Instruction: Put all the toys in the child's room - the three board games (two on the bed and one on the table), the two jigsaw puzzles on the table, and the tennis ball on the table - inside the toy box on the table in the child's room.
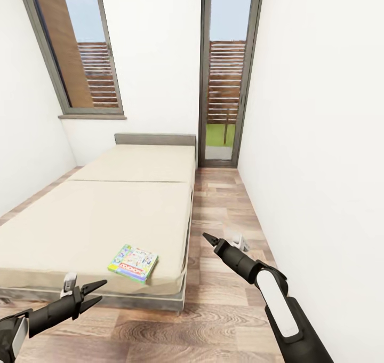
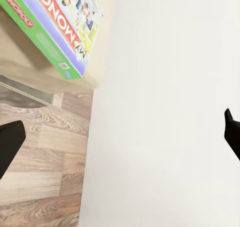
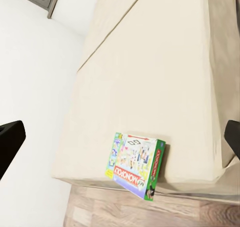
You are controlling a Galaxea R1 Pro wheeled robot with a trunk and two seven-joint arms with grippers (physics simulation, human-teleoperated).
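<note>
One board game [image 1: 133, 263], a green-edged box with a busy white cover, lies flat near the front right corner of the bed [image 1: 106, 213]. My left gripper [image 1: 102, 291] hovers open just in front of the bed's foot, a little left of the box and below it. My right gripper [image 1: 208, 238] is open over the floor to the right of the bed, about level with the box. The left wrist view catches the board game [image 2: 55, 22] close by at the mattress edge. In the right wrist view the board game [image 3: 135, 164] sits by the mattress edge. The table, toy box, jigsaw puzzles and tennis ball are out of view.
A strip of wood floor [image 1: 224, 213] runs between the bed and the white right wall [image 1: 320, 165] up to a glass door [image 1: 226, 75]. A window [image 1: 80, 48] sits in the back wall above the dark grey headboard [image 1: 154, 139].
</note>
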